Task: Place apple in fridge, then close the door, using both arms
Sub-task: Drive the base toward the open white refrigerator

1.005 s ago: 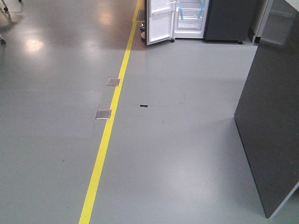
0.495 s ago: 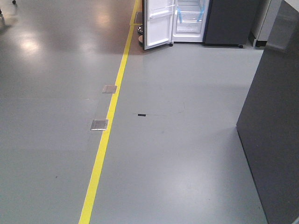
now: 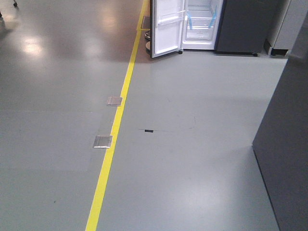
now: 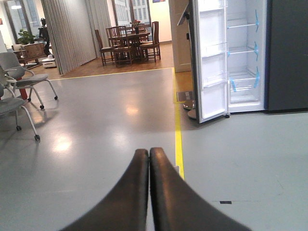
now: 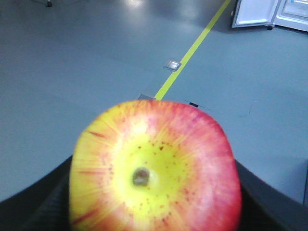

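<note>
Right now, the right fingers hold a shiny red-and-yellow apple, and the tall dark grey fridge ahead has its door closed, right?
No: the tall dark grey fridge has its white-lined door swung open, as the exterior front-facing view shows. The right fingers do hold the shiny red-and-yellow apple.

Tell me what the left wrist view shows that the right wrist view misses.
Only the left wrist view: the left gripper, shut and empty, office chairs, a dining table, blue-taped shelves of the fridge. Only the right wrist view: the apple clamped in the right gripper. Both: the yellow line and the open door.
</note>
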Motion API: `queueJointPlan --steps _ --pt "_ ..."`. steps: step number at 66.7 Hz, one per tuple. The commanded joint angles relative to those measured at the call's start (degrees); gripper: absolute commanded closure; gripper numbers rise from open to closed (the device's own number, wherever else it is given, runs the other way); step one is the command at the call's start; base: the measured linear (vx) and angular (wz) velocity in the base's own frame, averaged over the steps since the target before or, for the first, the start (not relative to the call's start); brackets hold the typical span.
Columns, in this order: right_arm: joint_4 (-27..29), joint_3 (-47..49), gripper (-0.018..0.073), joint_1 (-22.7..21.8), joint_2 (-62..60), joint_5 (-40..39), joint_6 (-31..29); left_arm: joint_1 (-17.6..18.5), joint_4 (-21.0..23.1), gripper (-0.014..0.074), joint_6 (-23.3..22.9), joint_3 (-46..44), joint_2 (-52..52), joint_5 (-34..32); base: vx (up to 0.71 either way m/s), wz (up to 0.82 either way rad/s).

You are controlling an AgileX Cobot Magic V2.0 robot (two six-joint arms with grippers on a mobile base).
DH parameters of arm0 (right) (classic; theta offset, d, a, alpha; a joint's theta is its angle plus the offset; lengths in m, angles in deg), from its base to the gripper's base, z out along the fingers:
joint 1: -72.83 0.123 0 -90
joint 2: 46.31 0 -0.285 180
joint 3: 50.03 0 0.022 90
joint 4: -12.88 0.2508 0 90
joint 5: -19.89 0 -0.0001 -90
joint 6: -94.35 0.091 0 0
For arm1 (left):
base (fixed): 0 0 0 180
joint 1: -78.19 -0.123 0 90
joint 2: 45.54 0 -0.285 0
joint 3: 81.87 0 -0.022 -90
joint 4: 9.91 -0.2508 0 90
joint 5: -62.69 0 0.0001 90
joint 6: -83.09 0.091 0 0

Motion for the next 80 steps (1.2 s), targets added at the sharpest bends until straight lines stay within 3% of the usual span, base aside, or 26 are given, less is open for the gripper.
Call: queueJointPlan --steps 1,80 --pt "1.46 1.31 0.0482 -0.24 0.46 -3.79 -0.39 0.45 0.44 0.0602 -0.21 1.58 -0.85 -3.99 0.28 0.08" --pt "1.46 1.31 0.0482 -0.24 0.46 -3.73 -0.39 0.33 0.44 0.0602 -0.21 1.58 -0.85 -3.99 0.29 0.01"
